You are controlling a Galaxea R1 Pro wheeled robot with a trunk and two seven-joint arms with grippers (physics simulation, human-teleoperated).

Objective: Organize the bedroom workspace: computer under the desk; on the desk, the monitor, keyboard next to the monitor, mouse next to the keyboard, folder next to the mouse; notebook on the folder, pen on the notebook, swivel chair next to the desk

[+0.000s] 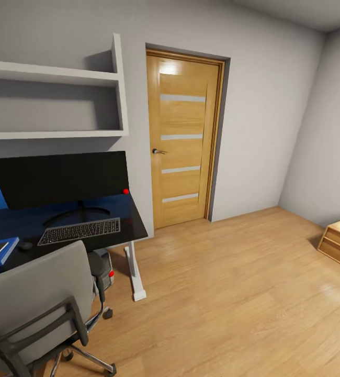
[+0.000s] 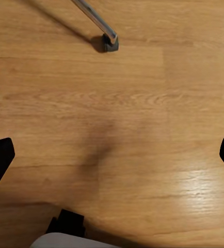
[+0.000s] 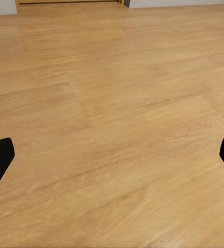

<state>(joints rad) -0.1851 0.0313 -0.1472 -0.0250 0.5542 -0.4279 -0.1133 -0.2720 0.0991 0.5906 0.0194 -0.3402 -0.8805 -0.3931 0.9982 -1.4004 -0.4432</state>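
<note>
Now roll the swivel chair (image 1: 31,293) closer to the bench (image 1: 131,222); both end effectors (image 2: 112,155) (image 3: 112,155) hang open, empty, above the floor.

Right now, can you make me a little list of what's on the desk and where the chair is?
desk: glossy black top, white leg
monitor: upright on the desk
keyboard: on the desk, in front of the monitor
mouse: on the desk, beside the keyboard
folder: blue, on the desk beside the mouse, something flat lying on it
swivel chair: at the desk
computer: under the desk, mostly hidden
left gripper: open over floor
right gripper: open over floor
</note>
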